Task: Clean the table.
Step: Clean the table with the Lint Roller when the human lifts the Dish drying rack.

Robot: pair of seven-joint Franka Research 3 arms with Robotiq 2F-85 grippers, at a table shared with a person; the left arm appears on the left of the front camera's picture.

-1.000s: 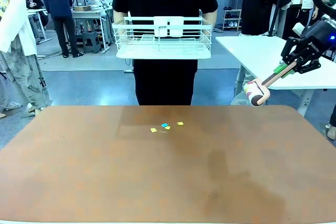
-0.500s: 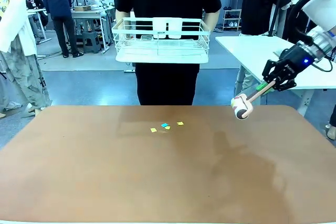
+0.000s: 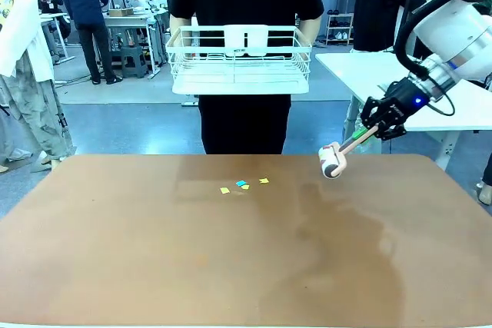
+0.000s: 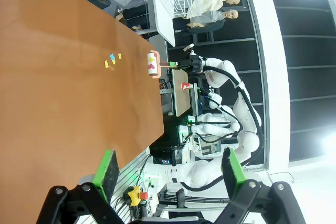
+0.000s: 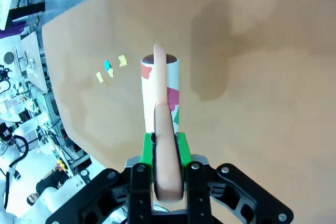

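1. right gripper (image 3: 372, 130) is clamped tight on the lint roller (image 3: 332, 164) handle; the table (image 3: 154, 251) lies just beneath the roller end.
2. lower it flat, then roll toward the paper scraps (image 3: 244, 183) ahead of the gripper.

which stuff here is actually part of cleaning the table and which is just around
Part of the job:
table
paper scraps, yellow and blue, lying on it
lint roller, handle clamped in the jaws of the right gripper

Just around:
white wire basket, held by the person
white-topped table behind
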